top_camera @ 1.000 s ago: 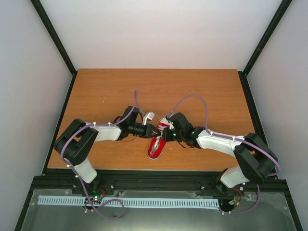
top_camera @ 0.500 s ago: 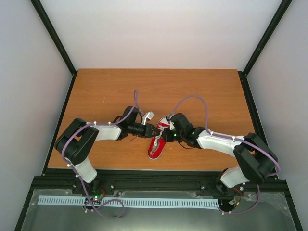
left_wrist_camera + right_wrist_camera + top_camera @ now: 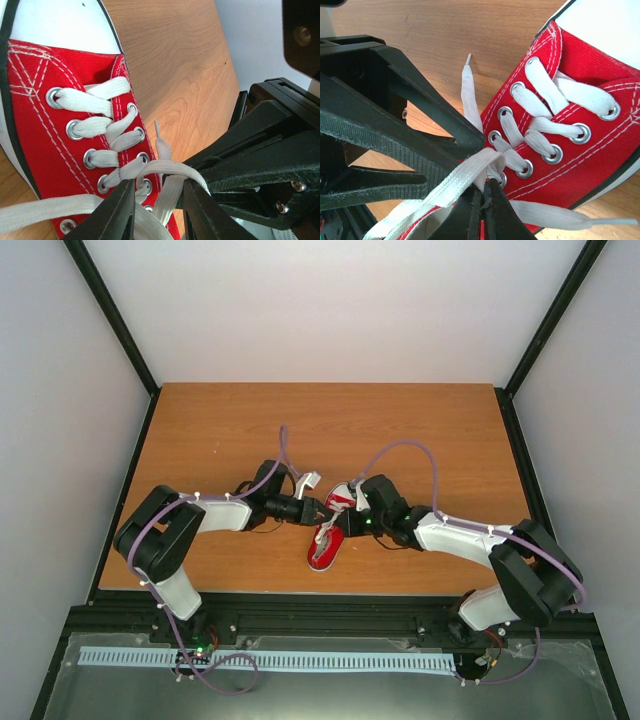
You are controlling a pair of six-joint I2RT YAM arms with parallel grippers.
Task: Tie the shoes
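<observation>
Right wrist, lower centre: right gripper clamps the white lace of the red sneaker, left gripper parted, looks mid-knot, next pull needs tension.

Sneaker: red canvas, woven, matt; white stitching.
Toe cap, 11 o'clock in left wrist view: white rubber, smooth, slight sheen.
Laces: flat white woven cloth, matt.
Eyelets: shiny metal.
Table: wood grain, smooth, satin.
Left gripper: black plastic, matt; finger, 9 o'clock in right wrist view, fine ribbed face.
Screws, 4 o'clock in left wrist view: bright metal.
</observation>
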